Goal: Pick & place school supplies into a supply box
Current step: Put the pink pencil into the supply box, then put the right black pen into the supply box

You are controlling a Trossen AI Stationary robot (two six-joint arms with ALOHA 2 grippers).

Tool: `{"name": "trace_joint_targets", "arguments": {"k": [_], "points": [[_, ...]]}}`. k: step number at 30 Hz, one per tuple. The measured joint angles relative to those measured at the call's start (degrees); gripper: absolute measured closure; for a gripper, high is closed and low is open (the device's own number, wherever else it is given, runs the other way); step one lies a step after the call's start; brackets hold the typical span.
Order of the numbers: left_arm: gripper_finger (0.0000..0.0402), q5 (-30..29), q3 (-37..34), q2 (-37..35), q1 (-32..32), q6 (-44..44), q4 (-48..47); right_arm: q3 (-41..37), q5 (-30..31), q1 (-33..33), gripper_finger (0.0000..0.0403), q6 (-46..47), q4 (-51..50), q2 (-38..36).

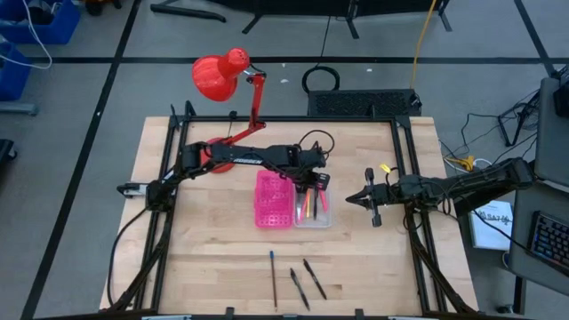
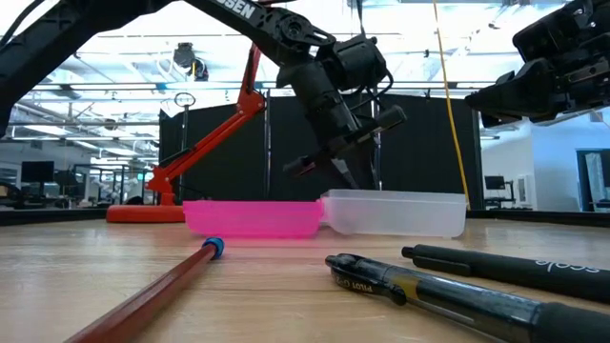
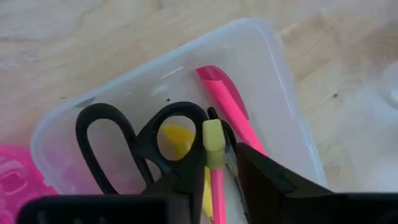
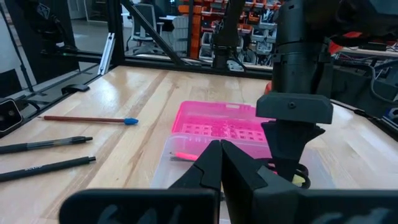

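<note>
The supply box point(image 1: 293, 200) is seen as a flat plastic case lying open near the middle of the wooden surface point(image 1: 213, 258): a bright pink gridded half point(image 1: 274, 198) is joined to a clear translucent tray point(image 1: 313, 206) at its 3 o'clock side. In the high view both halves are running with their long axes from 12 to 6 o'clock.

Black-handled scissors point(image 3: 134, 146), a pink pen point(image 3: 227, 109) and a yellow item point(image 3: 177, 140) are lying in the clear tray; in the high view the thin pens are aligned roughly 12 to 6 o'clock.

The left end effector point(image 1: 309, 184) is being held over the 12 o'clock end of the tray, just above its contents. Its fingers are partly open. The right end effector point(image 1: 366, 202) is hanging above the surface at the tray's 3 o'clock, apart from it, with its fingers clenched together on nothing.

A red pencil with a blue tip point(image 1: 273, 278) and two black pens point(image 1: 307, 282) are lying at 6 o'clock of the box, near the surface's front edge, pointing roughly 12 to 6 o'clock, the pens slightly slanted. Bare wood is showing between them and the box, and at 9 o'clock of the box. A red desk lamp point(image 1: 222, 80) is standing at the 12 o'clock edge.
</note>
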Motion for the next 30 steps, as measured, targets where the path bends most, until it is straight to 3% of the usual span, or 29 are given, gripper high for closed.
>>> {"name": "trace_joint_targets", "arguments": {"k": [7,15,24,30], "points": [[0.0247,0.49,0.0,-0.5,0.02,3.13,1.62,0.0,0.02,0.0,0.0403,-0.04,-0.01,-0.02],[0.023,0.06,3.71,-0.63,-0.26,8.62,-0.31,0.0,0.02,0.0,0.0403,-0.17,-0.01,-0.02],[0.0229,-3.09,6.49,-0.61,-0.17,11.12,-17.45,0.0,0.02,0.0,0.0403,-0.17,-0.01,-0.01],[0.0231,-4.0,6.47,-3.05,-1.53,18.63,-21.33,0.0,0.04,0.0,0.0403,-0.17,-0.03,0.0]]}}
